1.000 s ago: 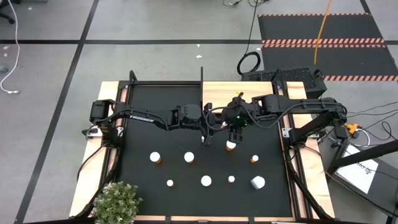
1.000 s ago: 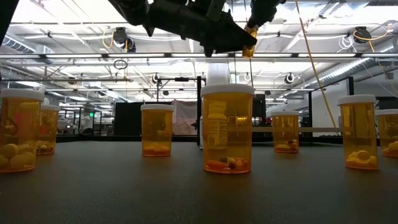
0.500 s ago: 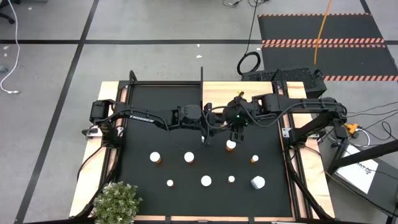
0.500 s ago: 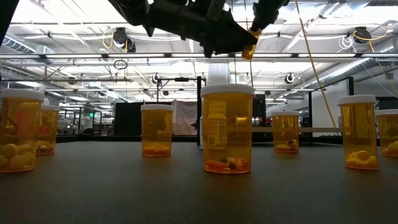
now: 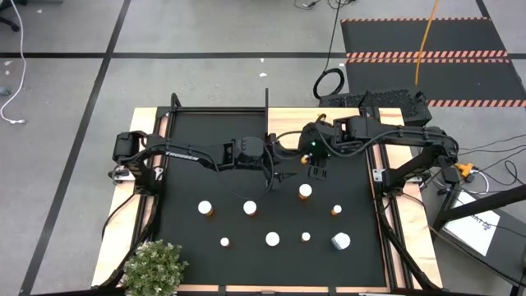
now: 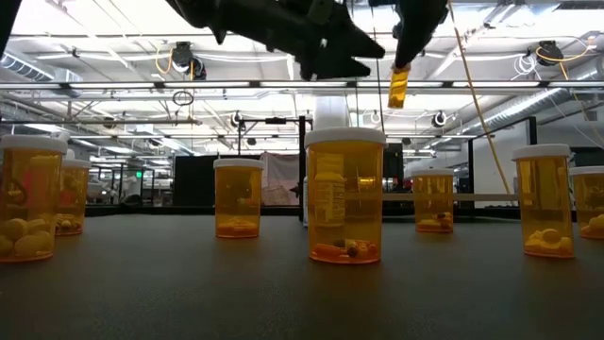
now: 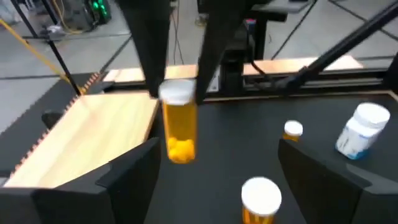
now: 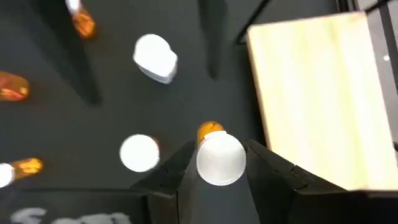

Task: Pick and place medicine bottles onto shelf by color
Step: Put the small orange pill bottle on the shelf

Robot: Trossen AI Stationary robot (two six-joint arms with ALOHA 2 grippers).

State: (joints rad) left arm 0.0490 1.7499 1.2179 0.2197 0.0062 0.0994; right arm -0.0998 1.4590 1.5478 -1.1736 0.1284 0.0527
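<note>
The right gripper [image 8: 219, 163] is clamped on the white cap of a small orange medicine bottle with a white cap [image 7: 179, 127], which hangs upright in the air above the black mat [image 5: 205, 144], touching nothing below it. In the left wrist view the bottle dangles from two dark fingers [image 7: 149, 50], beside the near edge of the flat light-wood shelf board [image 7: 93, 134]. In the low view the same bottle [image 6: 399, 85] hangs well above the bottles standing on the surface.

The left gripper [image 5: 275, 174] hovers over the mat just beside the right one, its fingers spread apart and empty.

The shelf [image 5: 288, 122] lies at the far side of the mat, partly under the arms. On the mat nearer the camera stand several more orange bottles with white caps, among them one directly below the right gripper [image 5: 305, 191], and an all-white bottle [image 5: 340, 241] stands upright toward the right corner. A green potted plant [image 5: 153, 267] sits at the near left corner.
</note>
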